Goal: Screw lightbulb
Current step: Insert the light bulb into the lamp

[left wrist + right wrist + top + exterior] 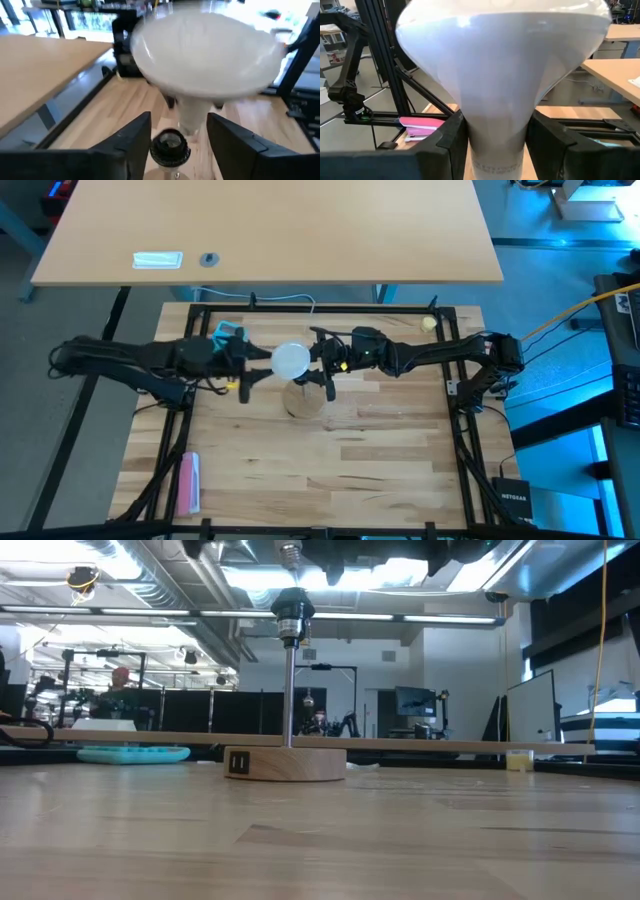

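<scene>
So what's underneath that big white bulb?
Below the lightbulb sits the black socket on a metal post. The right hand grips its neck, leaving the screw base showing.

A robotics lab: a wooden worktable (330, 470) in a black frame, exposed ceiling ducts (150, 580), rows of monitors (415, 700) and other benches behind

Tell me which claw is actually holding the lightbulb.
The right claw: its fingers press both sides of the neck of the lightbulb. The left claw is closing around it, gripping nothing.
</scene>
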Controlling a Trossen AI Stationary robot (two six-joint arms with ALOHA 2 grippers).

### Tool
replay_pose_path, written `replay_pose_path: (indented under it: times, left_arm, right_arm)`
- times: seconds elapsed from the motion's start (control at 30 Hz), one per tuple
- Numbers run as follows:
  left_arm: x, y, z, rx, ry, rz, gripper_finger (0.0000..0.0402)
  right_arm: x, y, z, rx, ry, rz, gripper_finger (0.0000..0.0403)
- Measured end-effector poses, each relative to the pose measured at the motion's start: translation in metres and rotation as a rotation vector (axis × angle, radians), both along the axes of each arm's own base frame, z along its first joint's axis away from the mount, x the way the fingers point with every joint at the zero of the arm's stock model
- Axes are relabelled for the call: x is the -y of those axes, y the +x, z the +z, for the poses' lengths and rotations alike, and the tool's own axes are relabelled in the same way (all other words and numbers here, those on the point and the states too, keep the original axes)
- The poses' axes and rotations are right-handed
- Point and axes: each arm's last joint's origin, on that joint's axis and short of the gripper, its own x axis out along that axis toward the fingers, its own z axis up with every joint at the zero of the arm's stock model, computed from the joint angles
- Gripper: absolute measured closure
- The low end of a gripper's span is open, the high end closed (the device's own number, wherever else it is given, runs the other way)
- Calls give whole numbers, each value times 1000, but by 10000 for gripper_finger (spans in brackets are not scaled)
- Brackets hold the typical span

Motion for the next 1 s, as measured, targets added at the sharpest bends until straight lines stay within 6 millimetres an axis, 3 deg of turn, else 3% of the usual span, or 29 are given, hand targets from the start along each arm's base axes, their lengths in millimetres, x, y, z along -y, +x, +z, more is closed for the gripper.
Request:
replay_pose_path:
  times: [0.23,0.47,0.63,0.8,1.0]
  left_arm:
    - [-1,-15,11,65,5,-23,315]
    - [1,4,12,124,26,-28,376]
    - [1,9,6,82,32,-29,380]
    - [1,1,4,41,1,-24,368]
    - [-1,-1,0,2,-10,-14,318]
  right_arm:
    - [0,0,1,8,-1,0,239]
    - [0,0,1,10,3,0,240]
    - [0,-1,2,7,5,0,241]
    - [-1,-10,13,4,-5,0,241]
    - [-2,-27,27,-40,-52,2,241]
